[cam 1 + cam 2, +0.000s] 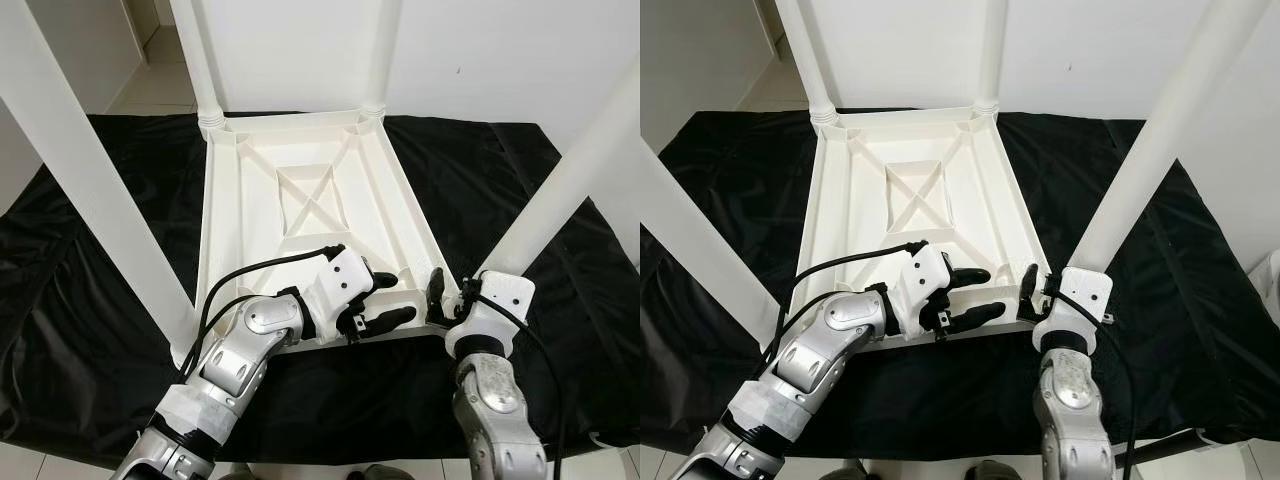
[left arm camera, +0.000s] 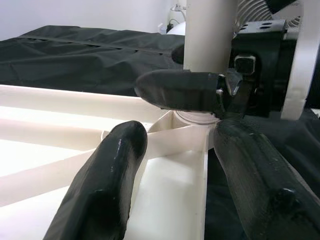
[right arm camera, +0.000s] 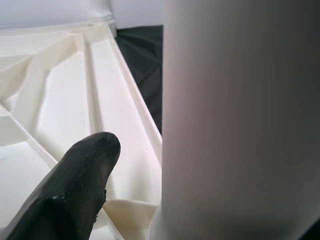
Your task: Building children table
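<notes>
The black cloth (image 1: 90,300) covered the support surface, and on it lay the white children's table (image 1: 915,190), inverted, its ribbed underside facing up and its near edge well back from the near edge of the cloth. All four legs stood in their corner sockets: two far legs (image 1: 200,60), the near-left leg (image 1: 90,200) and the near-right leg (image 1: 570,180). The right gripper (image 1: 447,292) sat at the near-right corner, with the base of the near-right leg between its fingers; whether it actually clamped the leg could not be told. The left gripper (image 1: 385,300) hovered over the near rim of the tabletop just beside that corner, its fingers spread and grasping nothing. Judged from this arrangement, the chief risk was a leg not fully seated in its socket: a sideways push from either gripper could tilt or unseat it, and the light tabletop could slide on the slack cloth under such a load. The two grippers stood close together, so a collision between their fingers was also possible. No brand, label or legible writing was visible on any part.
</notes>
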Robot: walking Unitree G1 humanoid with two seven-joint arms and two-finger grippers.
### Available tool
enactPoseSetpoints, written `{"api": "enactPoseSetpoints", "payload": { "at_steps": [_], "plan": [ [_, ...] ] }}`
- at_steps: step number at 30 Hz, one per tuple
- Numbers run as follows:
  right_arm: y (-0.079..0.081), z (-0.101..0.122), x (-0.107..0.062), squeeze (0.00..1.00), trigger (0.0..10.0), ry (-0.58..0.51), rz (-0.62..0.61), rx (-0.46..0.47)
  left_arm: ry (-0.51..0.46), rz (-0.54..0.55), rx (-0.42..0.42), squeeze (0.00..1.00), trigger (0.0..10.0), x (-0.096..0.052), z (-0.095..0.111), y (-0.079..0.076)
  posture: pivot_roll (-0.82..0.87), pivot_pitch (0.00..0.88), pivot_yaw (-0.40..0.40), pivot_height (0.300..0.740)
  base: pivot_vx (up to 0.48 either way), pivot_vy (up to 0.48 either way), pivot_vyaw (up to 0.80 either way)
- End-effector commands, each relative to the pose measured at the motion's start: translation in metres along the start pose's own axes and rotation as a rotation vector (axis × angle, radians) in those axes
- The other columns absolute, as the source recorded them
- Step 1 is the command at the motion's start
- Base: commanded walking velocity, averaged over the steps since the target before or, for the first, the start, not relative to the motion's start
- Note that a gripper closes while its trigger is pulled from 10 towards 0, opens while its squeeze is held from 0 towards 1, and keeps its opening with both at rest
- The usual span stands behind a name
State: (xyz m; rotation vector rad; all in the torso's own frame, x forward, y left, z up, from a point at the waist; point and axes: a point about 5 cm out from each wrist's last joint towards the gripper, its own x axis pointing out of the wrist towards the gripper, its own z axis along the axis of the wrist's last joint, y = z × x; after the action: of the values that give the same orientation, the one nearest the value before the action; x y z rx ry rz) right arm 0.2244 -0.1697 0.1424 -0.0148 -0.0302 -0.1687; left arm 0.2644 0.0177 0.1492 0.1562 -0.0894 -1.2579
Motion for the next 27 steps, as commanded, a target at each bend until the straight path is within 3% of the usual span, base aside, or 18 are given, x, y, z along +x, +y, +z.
{"api": "enactPoseSetpoints", "payload": {
  "at_steps": [1, 9, 15, 16, 19, 20, 27],
  "plan": [
    [-0.003, 0.000, -0.001, 0.00, 10.0, 0.004, 0.037, 0.003, 0.000, -0.033, 0.008, 0.00, 10.0, 0.000, 0.000, -0.003, -0.08, 0.008, 0.009, 0.740, 0.000, 0.000, 0.00],
    [-0.023, -0.006, 0.002, 0.00, 10.0, 0.006, 0.324, -0.151, -0.003, -0.038, 0.018, 0.00, 10.0, 0.002, 0.001, -0.002, -0.08, 0.000, 0.014, 0.740, 0.000, 0.000, 0.00],
    [-0.027, -0.010, 0.009, 0.00, 10.0, 0.020, 0.439, -0.205, -0.004, -0.042, 0.022, 0.00, 10.0, 0.004, 0.002, -0.002, -0.08, 0.000, 0.018, 0.740, 0.000, 0.000, 0.00],
    [-0.026, -0.012, 0.011, 0.00, 8.3, 0.030, 0.495, -0.219, -0.004, -0.045, 0.029, 0.00, 10.0, 0.004, 0.002, -0.002, -0.07, 0.000, 0.017, 0.740, 0.000, 0.000, 0.00],
    [-0.026, -0.012, 0.011, 0.00, 8.3, 0.030, 0.495, -0.219, -0.004, -0.045, 0.029, 0.00, 10.0, 0.004, 0.002, -0.002, -0.07, 0.000, 0.017, 0.740, 0.000, 0.000, 0.00],
    [-0.025, -0.013, 0.013, 0.00, 0.5, 0.041, 0.535, -0.226, -0.004, -0.048, 0.035, 0.00, 10.0, 0.004, 0.002, -0.003, -0.07, 0.000, 0.014, 0.740, 0.000, 0.000, 0.00],
    [-0.023, -0.018, 0.012, 0.00, 0.0, 0.068, 0.587, -0.216, -0.006, -0.045, 0.044, 0.00, 10.0, 0.006, 0.002, -0.003, -0.07, 0.000, 0.006, 0.740, 0.000, 0.000, 0.00]
  ]
}}
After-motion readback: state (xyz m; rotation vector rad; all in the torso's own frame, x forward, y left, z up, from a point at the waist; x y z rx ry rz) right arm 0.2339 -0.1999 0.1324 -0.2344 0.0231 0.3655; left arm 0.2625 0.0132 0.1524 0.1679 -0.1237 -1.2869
